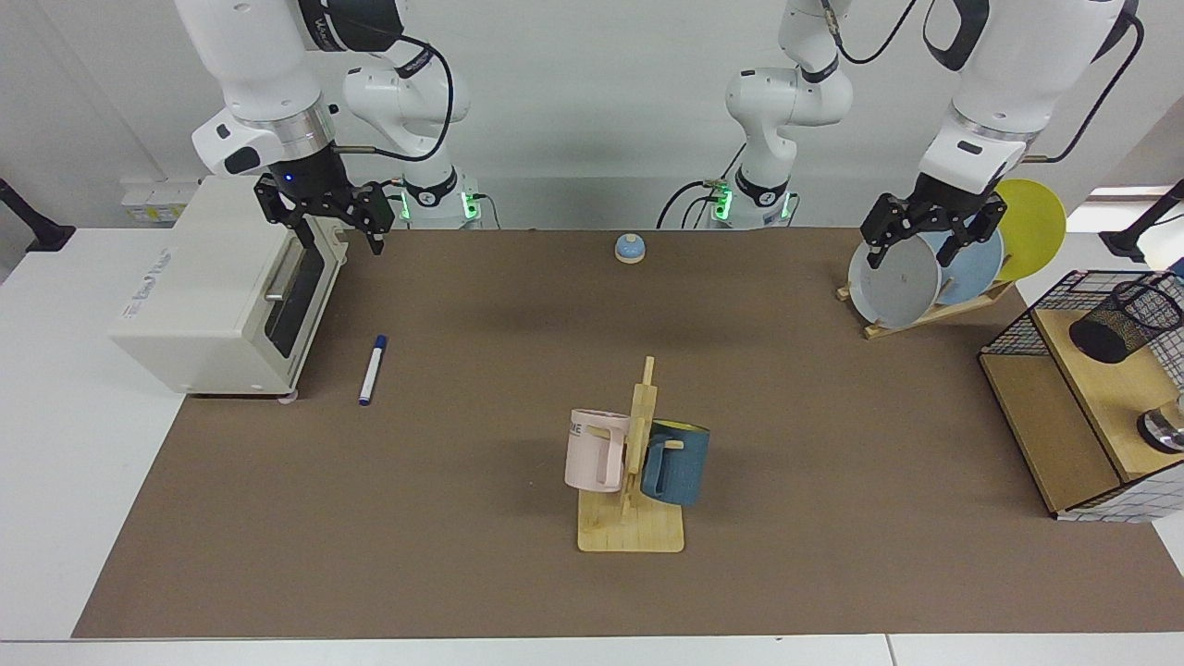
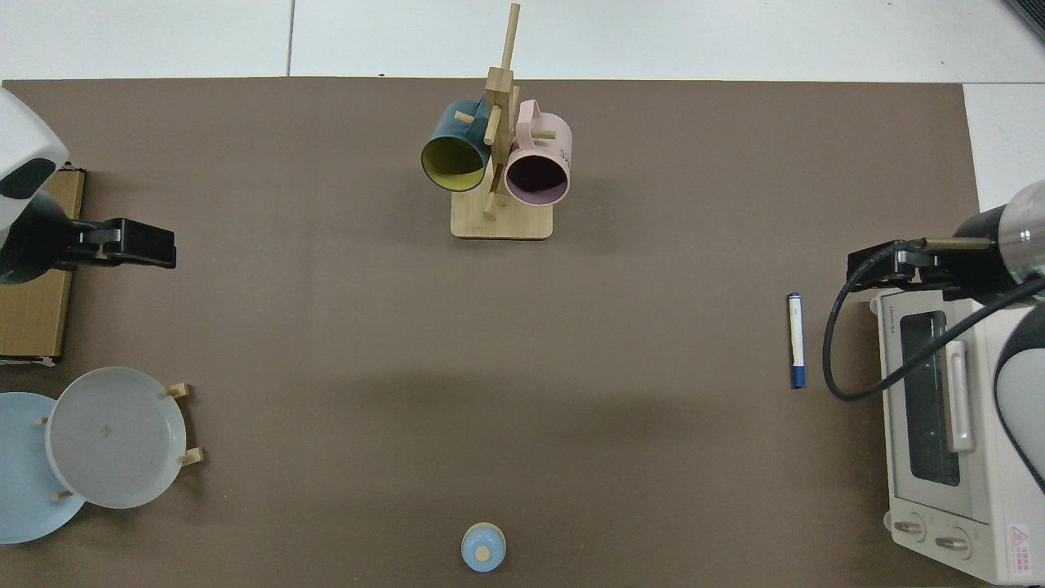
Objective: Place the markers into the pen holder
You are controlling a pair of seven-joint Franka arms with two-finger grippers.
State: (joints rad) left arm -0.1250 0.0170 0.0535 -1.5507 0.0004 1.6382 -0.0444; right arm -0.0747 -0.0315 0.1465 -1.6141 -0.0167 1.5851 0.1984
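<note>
Lying flat: marker (image 1: pixel 373 369), white with blue cap and blue tail, on the brown mat just right of the toaster oven (image 1: pixel 217 287) in the facing view; nothing touches it.
Marker from above: (image 2: pixel 796 340), just left of the oven (image 2: pixel 947 433), lengthwise along the oven's front.
Pen holder: (image 1: pixel 1124 320), black mesh cup standing upright on the wooden shelf of the wire basket (image 1: pixel 1008 338), far right of the facing view, well apart from the marker.
Right gripper: (image 1: pixel 338 228), raised above the oven's far right corner, fingers spread, empty; beyond the marker's far end.
Left gripper: (image 1: pixel 920 245), hanging in front of the plate rack (image 1: pixel 911 319), fingers parted, holding nothing.
Centre: mug tree (image 1: pixel 634 481) with pink mug (image 1: pixel 595 450) and blue mug (image 1: pixel 677 462).
Far edge: small blue bell (image 1: pixel 630 247).
</note>
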